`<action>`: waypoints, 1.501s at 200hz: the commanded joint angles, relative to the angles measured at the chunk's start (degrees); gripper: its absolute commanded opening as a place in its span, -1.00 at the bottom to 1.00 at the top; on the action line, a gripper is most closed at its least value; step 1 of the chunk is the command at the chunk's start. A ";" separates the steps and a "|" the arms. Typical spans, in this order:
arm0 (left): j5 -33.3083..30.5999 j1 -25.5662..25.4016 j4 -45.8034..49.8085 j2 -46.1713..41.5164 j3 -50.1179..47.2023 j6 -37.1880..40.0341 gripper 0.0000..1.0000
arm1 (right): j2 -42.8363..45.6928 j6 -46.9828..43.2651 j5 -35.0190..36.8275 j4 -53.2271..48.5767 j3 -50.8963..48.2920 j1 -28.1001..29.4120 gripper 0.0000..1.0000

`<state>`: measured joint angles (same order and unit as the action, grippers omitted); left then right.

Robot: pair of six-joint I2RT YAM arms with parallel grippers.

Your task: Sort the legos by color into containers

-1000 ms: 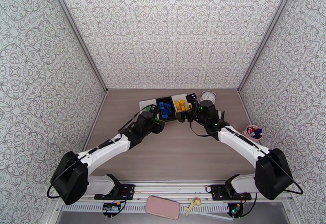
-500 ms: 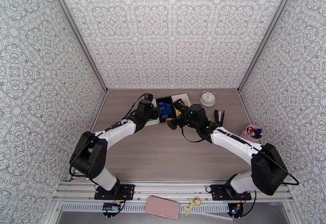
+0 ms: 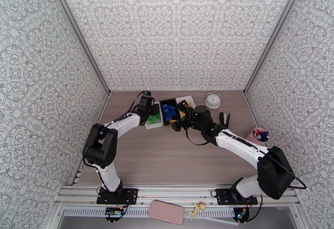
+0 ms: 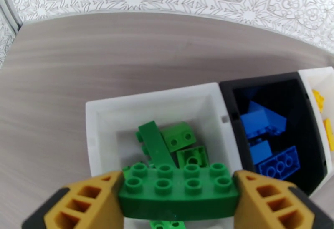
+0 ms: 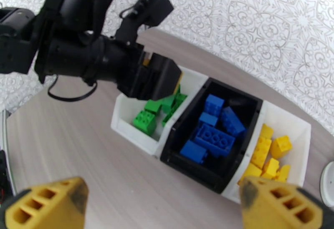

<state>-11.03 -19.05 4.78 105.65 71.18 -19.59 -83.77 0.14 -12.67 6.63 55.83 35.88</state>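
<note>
Your left gripper (image 4: 179,202) pinches a long green brick (image 4: 177,186) by its two short ends, studs up, with one yellow finger pressed against each end. The brick hangs above the left white bin (image 4: 104,117), and the other green bricks (image 4: 179,138) lie in a loose pile inside it, just past the held one. Beside that bin, the left wrist camera gives you the black bin (image 4: 227,88) with blue bricks (image 4: 267,134) and a sliver of the right white bin (image 4: 323,75). The right wrist camera lays all three bins out in a row, touching, with the yellow bricks (image 5: 267,150) plain to see in the last one. Your right gripper (image 5: 165,205) is spread wide and holds nothing, hovering over bare table (image 5: 83,150) in front of the row. From above you also get the clock (image 3: 213,99) to the right of the bins and the pink cup (image 3: 259,135) well off to the right.
</note>
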 commanded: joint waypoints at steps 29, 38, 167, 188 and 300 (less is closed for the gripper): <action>0.36 0.31 -0.58 -0.25 2.01 -0.71 0.70 | 0.00 0.13 1.80 0.29 1.78 0.33 0.99; 0.39 0.13 -1.32 -1.44 1.26 -0.64 0.79 | 0.09 0.12 2.22 0.26 1.71 0.33 0.99; -6.61 -1.44 -19.16 -33.19 -30.25 11.16 0.99 | 5.02 3.47 16.22 11.45 -7.94 -2.69 0.99; -8.49 -1.00 -19.56 -39.91 -36.33 14.70 0.99 | 7.54 4.27 19.26 13.34 -11.54 -5.39 0.99; -14.29 7.37 -28.24 -50.01 -54.23 21.31 0.99 | 7.91 0.29 35.10 16.71 -24.18 -23.84 0.99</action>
<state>-24.77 -14.61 -16.69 54.54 19.73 -0.97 -73.45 -0.01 19.16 19.68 34.59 14.68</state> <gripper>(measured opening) 0.996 0.995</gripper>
